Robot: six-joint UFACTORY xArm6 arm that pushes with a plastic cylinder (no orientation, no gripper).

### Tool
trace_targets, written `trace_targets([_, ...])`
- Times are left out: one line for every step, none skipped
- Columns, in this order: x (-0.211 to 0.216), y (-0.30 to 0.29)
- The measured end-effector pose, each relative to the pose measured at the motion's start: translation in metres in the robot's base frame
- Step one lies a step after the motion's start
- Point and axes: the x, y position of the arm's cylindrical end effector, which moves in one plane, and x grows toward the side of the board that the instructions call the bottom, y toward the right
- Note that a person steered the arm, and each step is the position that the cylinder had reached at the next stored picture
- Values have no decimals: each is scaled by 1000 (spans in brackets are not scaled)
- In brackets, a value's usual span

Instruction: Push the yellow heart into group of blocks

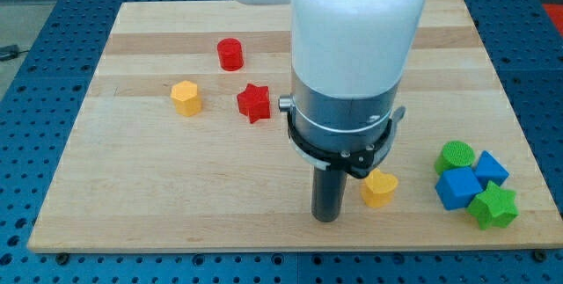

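**Nudging the heart toward the cluster on the right**

I carry no claw, only a rod, so there is nothing to spread or pinch. My tip (326, 217) rests on the board (132, 222) just left of the yellow heart (379, 188), near the view's bottom edge. The group waits to the view's right: a green cylinder (456, 156), 2 blue blocks (457, 187) (490, 169) and a green star (493, 207). I judge the best push is a slow, straight slide rightward through the heart's middle, so it does not spin off or slip toward the board's edge.
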Motion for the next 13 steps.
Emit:
trace_targets([-4, 17])
trace_targets([-5, 36])
trace_targets([-6, 55])
trace_targets([-6, 74])
trace_targets([-8, 89])
trace_targets([-8, 47])
trace_targets([-24, 27])
trace_targets([-32, 50])
trace_targets([-32, 81])
trace_targets([-32, 97])
trace_targets([-32, 90])
trace_targets([-55, 42])
trace_targets([-98, 50])
